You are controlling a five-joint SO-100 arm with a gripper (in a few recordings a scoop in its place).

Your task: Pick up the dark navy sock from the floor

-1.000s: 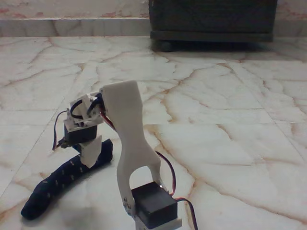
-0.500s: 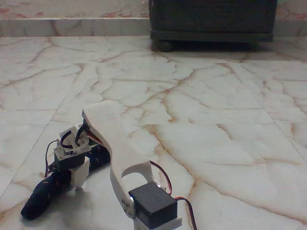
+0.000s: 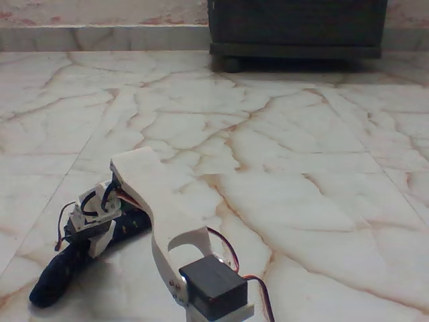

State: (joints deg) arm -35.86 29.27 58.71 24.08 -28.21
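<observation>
Fixed view: hand [image 3: 94, 243] on dark navy sock [image 3: 57, 274], cabinet [image 3: 297, 28] far behind.

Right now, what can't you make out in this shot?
- Gripper, fixed view: fingertips press down at the sock; the white wrist blocks the gap, so open or shut is unclear.
- Sock middle: hidden under the gripper and arm.
- Arm base: cut off by the bottom edge.
- Cabinet: top cut off by the upper edge.

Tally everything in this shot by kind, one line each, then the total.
Dark navy sock: 1
White robot arm with gripper: 1
Dark wooden cabinet: 1
Marble tile floor: 1
Total: 4
</observation>
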